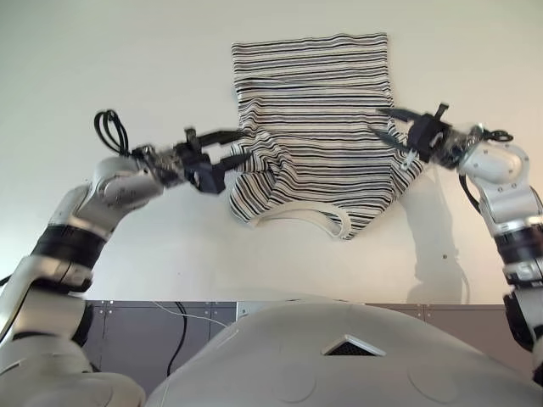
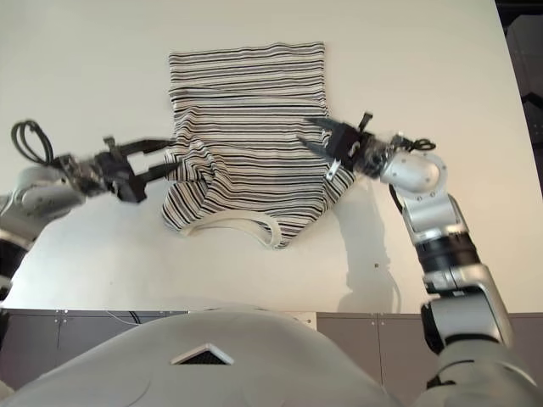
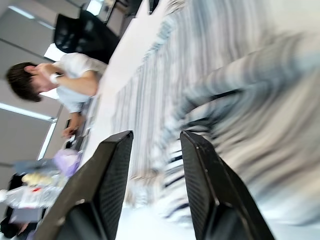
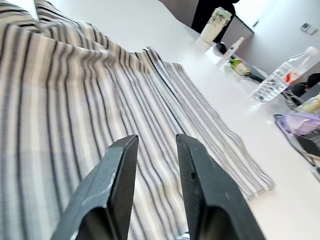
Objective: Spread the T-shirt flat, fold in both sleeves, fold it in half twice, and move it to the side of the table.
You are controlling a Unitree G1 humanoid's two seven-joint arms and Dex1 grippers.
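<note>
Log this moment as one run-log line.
T-shirt: on table, far end flat, collar end bunched | left hand: open, at shirt's left edge | right hand: open, over shirt's right edge

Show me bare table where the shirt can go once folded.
Bare table lies right of the T-shirt, beyond the right tool; left of it, past the left tool; and between it and the near edge. Crowded: both shirt flanks, at the tools.

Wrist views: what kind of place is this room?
Probably an office or lab workroom: a long white table, a black office chair, ceiling light strips, and a plastic water bottle farther off.
</note>
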